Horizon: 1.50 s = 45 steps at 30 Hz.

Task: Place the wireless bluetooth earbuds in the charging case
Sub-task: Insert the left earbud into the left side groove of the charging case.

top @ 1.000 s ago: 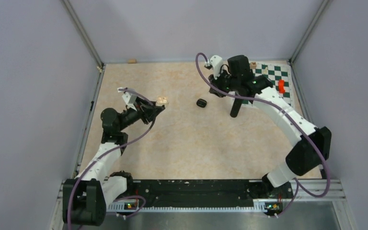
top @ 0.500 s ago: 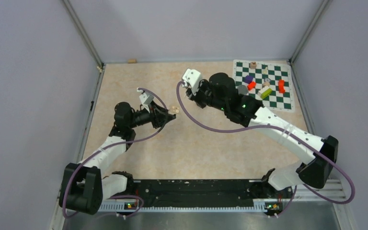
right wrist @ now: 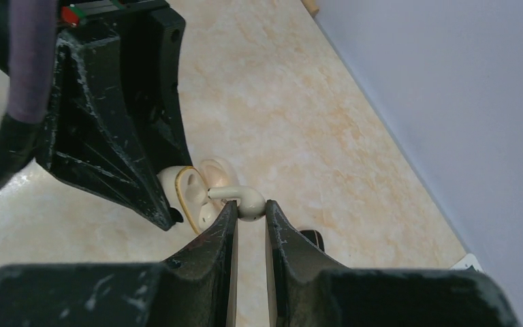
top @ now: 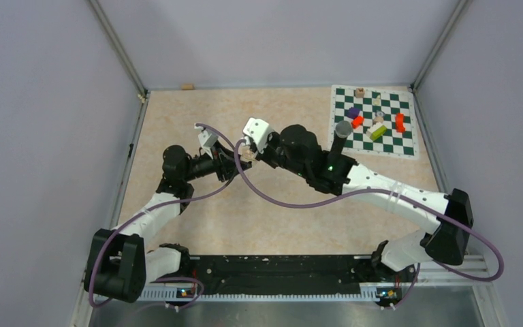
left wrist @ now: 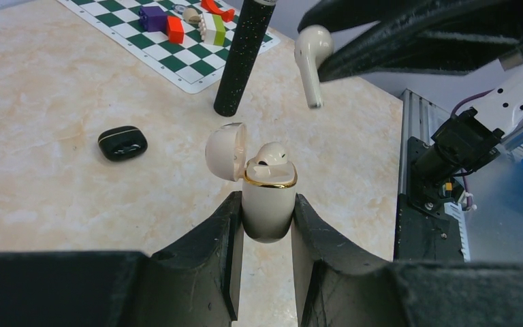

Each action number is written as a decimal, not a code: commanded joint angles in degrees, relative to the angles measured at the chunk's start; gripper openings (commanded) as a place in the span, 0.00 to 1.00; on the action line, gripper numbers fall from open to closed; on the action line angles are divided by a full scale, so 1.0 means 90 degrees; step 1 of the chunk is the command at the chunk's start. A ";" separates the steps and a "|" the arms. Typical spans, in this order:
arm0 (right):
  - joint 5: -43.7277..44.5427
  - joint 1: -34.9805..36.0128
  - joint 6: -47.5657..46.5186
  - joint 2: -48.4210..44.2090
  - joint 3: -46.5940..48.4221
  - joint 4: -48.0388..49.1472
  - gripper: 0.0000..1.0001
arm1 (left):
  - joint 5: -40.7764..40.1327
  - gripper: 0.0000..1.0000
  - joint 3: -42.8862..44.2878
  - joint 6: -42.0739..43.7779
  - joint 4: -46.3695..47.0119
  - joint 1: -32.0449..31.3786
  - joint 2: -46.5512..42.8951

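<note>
My left gripper [left wrist: 267, 203] is shut on a cream charging case [left wrist: 270, 187] and holds it upright above the table. The lid [left wrist: 226, 151] is open, and one whitish earbud [left wrist: 271, 155] sits in the case. My right gripper [right wrist: 250, 208] is shut on the second whitish earbud [right wrist: 250, 201], stem pointing toward the case [right wrist: 189, 194]. In the left wrist view this earbud [left wrist: 312, 58] hangs a little above and to the right of the open case. In the top view both grippers meet at the case [top: 246, 154]. No black buds are visible.
A shut black earbud case [left wrist: 122, 143] lies on the table. A tall black cylinder [top: 341, 136] stands at the edge of the green chessboard mat [top: 398, 143], which carries several coloured blocks [top: 377, 131]. A rail [top: 279, 269] runs along the near edge.
My right arm has swung left from the chessboard with the earbud to my left gripper. My left gripper has moved right and nearer with the case. The coloured blocks now show, uncovered.
</note>
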 commanded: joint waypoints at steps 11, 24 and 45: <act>0.0495 0.0435 -0.0033 0.0441 0.0149 0.0363 0.07 | 0.0115 0.00 0.0055 -0.0082 0.0441 -0.0045 -0.0147; 0.0558 0.0576 -0.0060 0.0668 0.0192 0.0407 0.07 | 0.0164 0.00 0.0064 -0.0199 0.0573 -0.0060 -0.0111; 0.0465 0.0675 0.0474 0.0719 0.0419 -0.0024 0.06 | -0.0164 0.00 0.0065 0.0101 0.0395 -0.0025 -0.0106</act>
